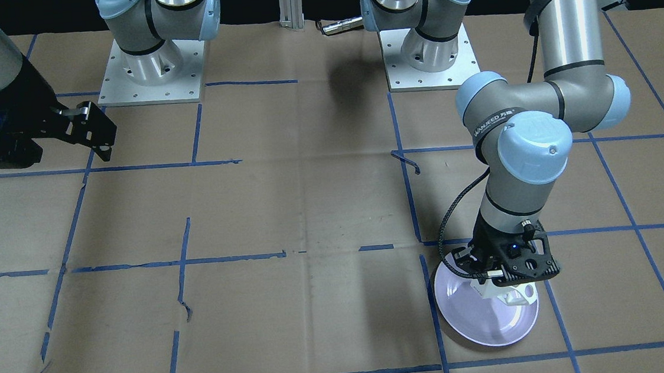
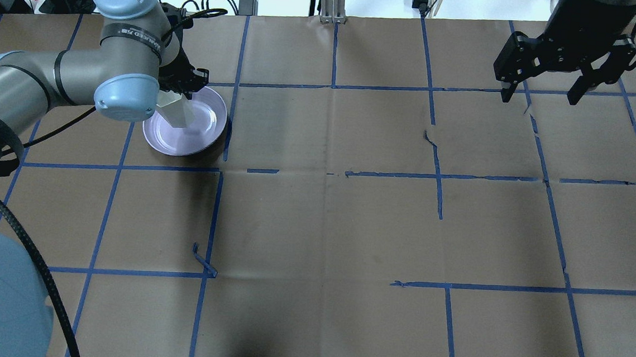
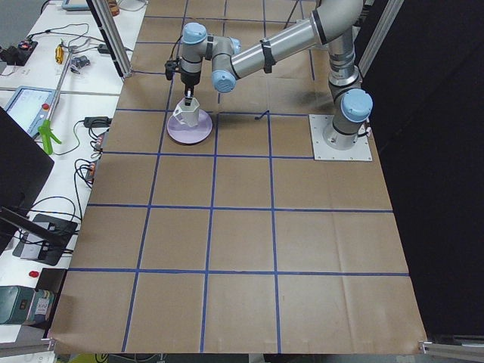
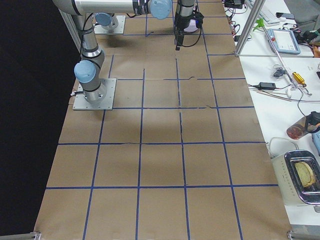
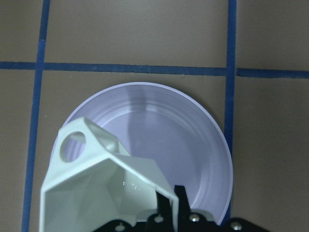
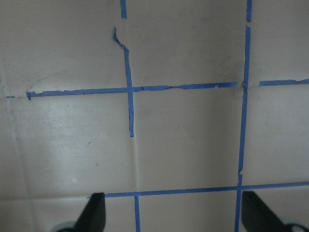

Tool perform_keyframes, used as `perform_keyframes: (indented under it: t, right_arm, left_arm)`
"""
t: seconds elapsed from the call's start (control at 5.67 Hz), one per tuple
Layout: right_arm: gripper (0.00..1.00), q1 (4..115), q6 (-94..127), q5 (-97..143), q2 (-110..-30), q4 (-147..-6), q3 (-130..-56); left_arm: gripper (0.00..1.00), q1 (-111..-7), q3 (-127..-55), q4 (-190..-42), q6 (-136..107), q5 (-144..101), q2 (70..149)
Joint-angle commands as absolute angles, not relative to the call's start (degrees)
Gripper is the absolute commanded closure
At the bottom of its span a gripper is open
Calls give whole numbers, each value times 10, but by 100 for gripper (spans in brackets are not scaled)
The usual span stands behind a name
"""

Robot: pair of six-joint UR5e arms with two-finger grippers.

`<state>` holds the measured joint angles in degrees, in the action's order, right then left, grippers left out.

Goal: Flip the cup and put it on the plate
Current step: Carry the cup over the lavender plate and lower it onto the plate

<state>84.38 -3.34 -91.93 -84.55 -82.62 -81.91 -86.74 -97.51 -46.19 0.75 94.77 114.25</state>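
The white faceted cup point(image 5: 96, 183) stands mouth up over the lavender plate point(image 5: 188, 135), its handle toward the view's upper left. My left gripper point(image 5: 169, 205) is shut on the cup's rim wall, with one finger point(image 5: 179, 195) inside the mouth. In the overhead view the cup point(image 2: 177, 112) is over the plate's point(image 2: 183, 141) left part, under my left gripper point(image 2: 183, 95). I cannot tell whether the cup's base touches the plate. It also shows in the front view point(image 1: 512, 295) on the plate point(image 1: 478, 317). My right gripper point(image 2: 542, 96) is open, empty and raised, far from both.
The table is brown paper with a blue tape grid. The two arm bases point(image 1: 148, 70) point(image 1: 428, 54) stand at the robot's edge. A bench along the table edge opposite the arm bases holds cables, a tablet point(image 3: 26, 106) and a toaster point(image 4: 300, 175).
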Motion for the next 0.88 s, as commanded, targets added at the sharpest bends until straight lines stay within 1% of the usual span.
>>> perform_keyframes:
  t: [0.0, 0.18, 0.35, 0.53, 0.71]
  right_arm:
    - [0, 844, -33, -919, -846, -826, -819]
    - [0, 844, -33, -919, -846, -826, -819]
    - [0, 844, -33, -919, -846, -826, -819]
    - [0, 844, -33, -919, -846, -826, -819]
    - [0, 844, -33, -919, -846, -826, -819]
  left_arm:
    - [100, -869, -987, -450, 8, 954, 1155]
    - [75, -869, -988, -453, 10, 954, 1156]
    - [31, -867, -985, -458, 11, 954, 1155]
    - [2, -867, -973, -474, 12, 954, 1142]
    - [1, -868, -951, -548, 12, 953, 1116]
